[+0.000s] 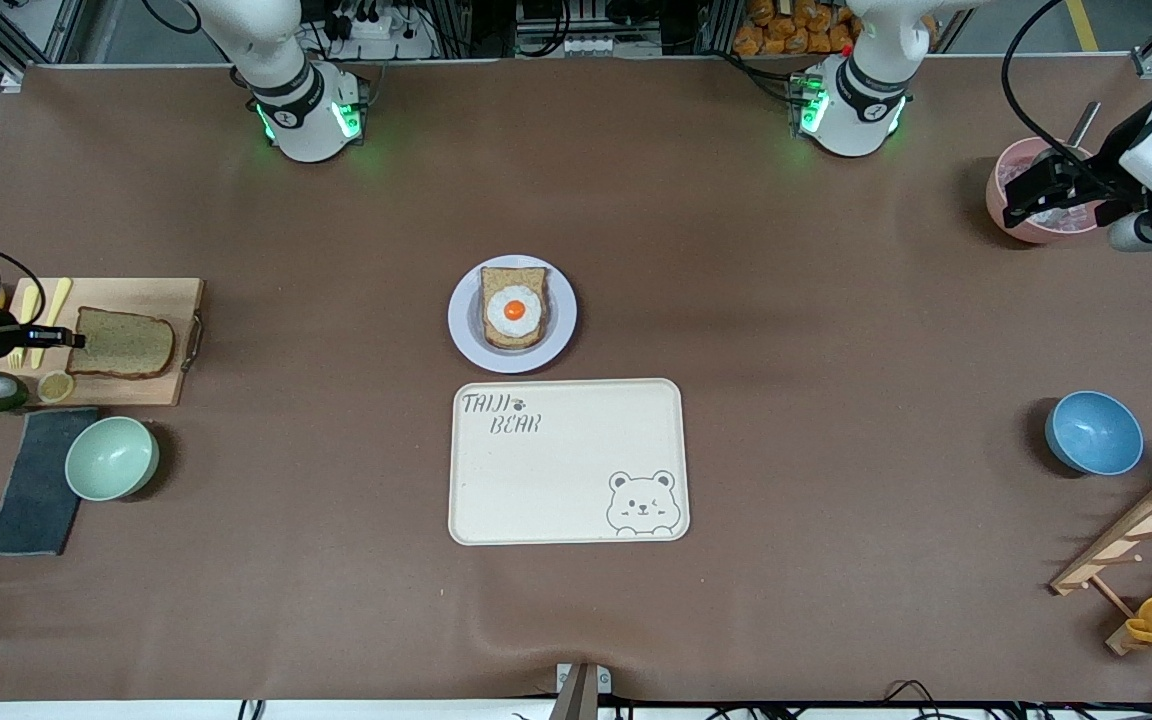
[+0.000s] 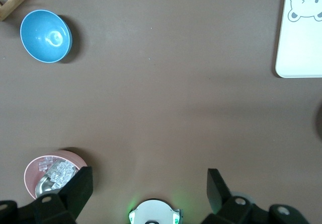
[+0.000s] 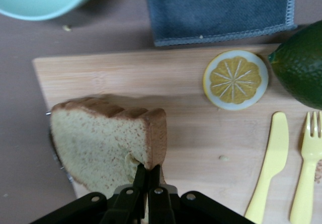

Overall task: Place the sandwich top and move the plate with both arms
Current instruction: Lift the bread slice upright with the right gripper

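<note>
We see the table with the tray mid-table, our landmark. The board sits far from the tray, at the right arm's end. The plate is just beside the tray, farther from the front camera, carrying egg bread. The sandwich top lies on the board, one edge lifted. The right gripper is at that edge, jaws pinched shut on the bread's crust. The left gripper waits over the pink bowl at the left arm's end, well apart from the tray, jaws spread wide, holding nothing. On the board: lemon slice, knife, fork.
</note>
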You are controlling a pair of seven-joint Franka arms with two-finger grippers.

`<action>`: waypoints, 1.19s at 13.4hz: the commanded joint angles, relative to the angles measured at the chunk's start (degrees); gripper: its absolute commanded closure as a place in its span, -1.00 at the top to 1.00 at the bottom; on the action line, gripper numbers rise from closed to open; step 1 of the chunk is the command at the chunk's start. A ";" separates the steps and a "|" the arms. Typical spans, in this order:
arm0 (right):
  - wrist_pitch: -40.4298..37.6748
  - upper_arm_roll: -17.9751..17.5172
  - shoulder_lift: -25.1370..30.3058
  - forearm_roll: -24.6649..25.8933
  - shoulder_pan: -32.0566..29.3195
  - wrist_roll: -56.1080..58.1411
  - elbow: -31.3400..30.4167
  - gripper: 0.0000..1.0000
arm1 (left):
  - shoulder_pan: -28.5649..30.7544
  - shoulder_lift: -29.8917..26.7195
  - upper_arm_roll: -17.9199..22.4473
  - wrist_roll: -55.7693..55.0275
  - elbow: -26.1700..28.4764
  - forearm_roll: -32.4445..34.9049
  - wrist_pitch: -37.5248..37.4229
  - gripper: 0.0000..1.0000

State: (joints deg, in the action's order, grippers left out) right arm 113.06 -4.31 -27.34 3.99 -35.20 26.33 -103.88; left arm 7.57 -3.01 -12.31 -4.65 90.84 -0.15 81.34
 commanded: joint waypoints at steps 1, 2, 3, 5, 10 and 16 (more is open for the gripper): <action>-3.54 -0.26 3.78 -2.49 0.22 0.04 -0.36 -1.00 | 0.16 -0.60 -0.35 -0.18 0.75 1.20 0.84 1.00; -4.51 -0.35 4.66 -2.85 0.48 -0.05 -0.36 -1.00 | 0.16 -0.60 -0.35 -0.18 0.83 1.20 0.84 1.00; -5.39 -0.35 5.45 -3.37 1.01 -0.13 -0.36 -1.00 | 0.16 -0.60 -0.35 -0.18 0.83 1.20 0.84 1.00; -8.63 -0.26 6.33 -4.78 2.32 -0.40 0.95 -1.00 | 0.16 -0.60 -0.35 -0.18 0.83 1.20 0.84 1.00; -15.49 -0.26 6.42 -8.19 5.40 -1.01 4.56 -1.00 | 0.07 -0.51 -0.61 -0.18 0.92 1.20 1.10 1.00; -20.77 -0.26 6.60 -19.01 13.56 -9.52 4.39 -1.00 | -0.02 -0.24 -0.70 -0.18 0.92 1.20 1.19 1.00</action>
State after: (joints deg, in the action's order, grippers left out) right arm 94.28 -4.85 -21.28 -12.25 -24.64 20.78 -99.63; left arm 7.49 -2.95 -12.60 -4.65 91.55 -0.15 81.95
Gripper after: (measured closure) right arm 0.952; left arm 0.000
